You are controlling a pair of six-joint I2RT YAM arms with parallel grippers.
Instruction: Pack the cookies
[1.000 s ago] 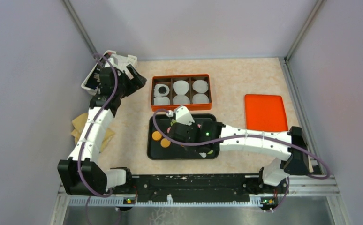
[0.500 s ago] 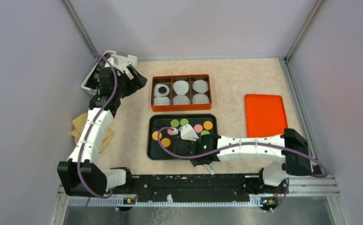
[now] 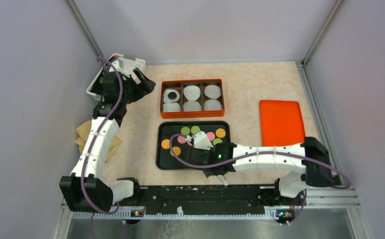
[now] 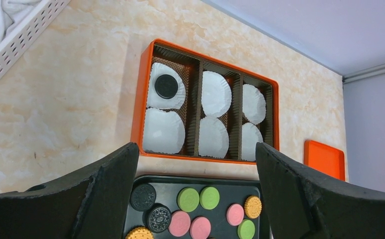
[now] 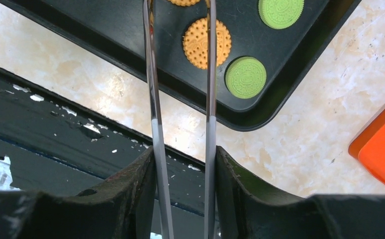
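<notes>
Over the tray (image 5: 300, 45), my R gripper (image 5: 183, 154) clamps tongs (image 5: 210, 99) above an orange cookie (image 5: 195, 45), prob. for pickup; L gripper (image 4: 195, 149) spread.

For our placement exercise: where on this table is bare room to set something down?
Bare tabletop lies between the orange box and orange lid, and along the far edge behind the box. The black tray is crowded: cookies, plus the right arm and its tongs above.
</notes>
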